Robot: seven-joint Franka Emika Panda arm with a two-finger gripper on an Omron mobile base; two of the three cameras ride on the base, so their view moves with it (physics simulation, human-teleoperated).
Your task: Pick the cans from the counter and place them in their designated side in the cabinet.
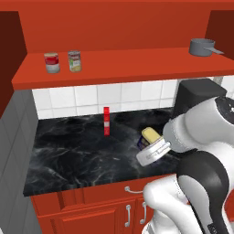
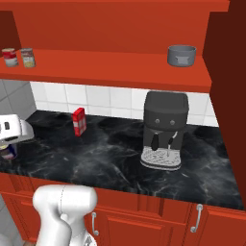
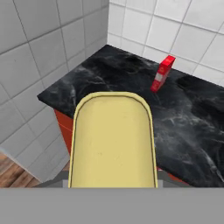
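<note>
Tool (image 1: pixel 147 147) clenched around rectangular tin (image 1: pixel 150 135), raised over black marble table (image 1: pixel 82 155). Round yellow-green can (image 1: pixel 74 61) upright on cabinet shelf (image 1: pixel 128 66), beside red-and-white can (image 1: pixel 52 62).

On the long flat red cabinet shelf (image 1: pixel 137 64), the red-and-white round can (image 1: pixel 51 62) stood just left of the yellow-green labelled round can (image 1: pixel 74 61), with the grey metal saucepan (image 1: pixel 203 46) well apart at the right. Below, on the glossy black marble counter (image 1: pixel 77 155), the tall thin red-and-white box (image 1: pixel 106 121) stood upright near the white tiled wall (image 1: pixel 82 98), left of the black coffee machine (image 2: pixel 165 129). The rectangular dark blue tin (image 1: pixel 147 138) was held in the gripper, raised above the counter.
</note>
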